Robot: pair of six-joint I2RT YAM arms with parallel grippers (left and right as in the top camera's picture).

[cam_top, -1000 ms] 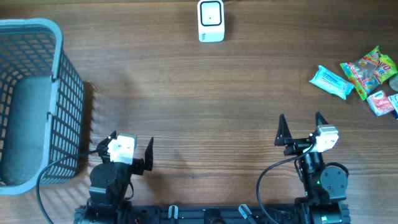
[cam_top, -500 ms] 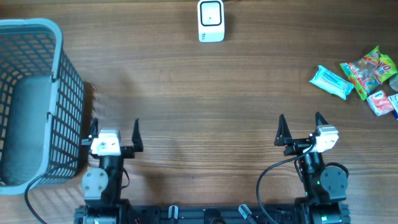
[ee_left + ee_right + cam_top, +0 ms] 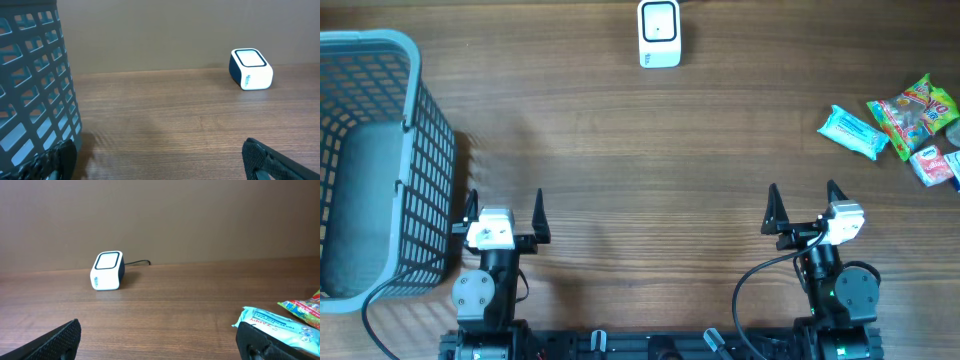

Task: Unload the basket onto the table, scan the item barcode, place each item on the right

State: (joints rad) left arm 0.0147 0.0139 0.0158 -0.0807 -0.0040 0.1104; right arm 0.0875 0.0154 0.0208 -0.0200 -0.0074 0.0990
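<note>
Overhead: blue packet (image 3: 853, 132) lies flat, long axis diagonal

The basket (image 3: 428, 170) runs off the left edge overhead. The snack packets (image 3: 908, 112) are cut by the right edge, their print too small to read. In each wrist view only the fingertips (image 3: 265, 160) show, the rest lying below the bottom edge

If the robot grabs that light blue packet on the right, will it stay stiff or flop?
Probably it bends a little: the light blue packet looks like a thin wrapper with crimped ends. It seems light, lying flat and slim on the table. Its glossy film may be slippery, so a push would likely slide it, not roll it.
</note>
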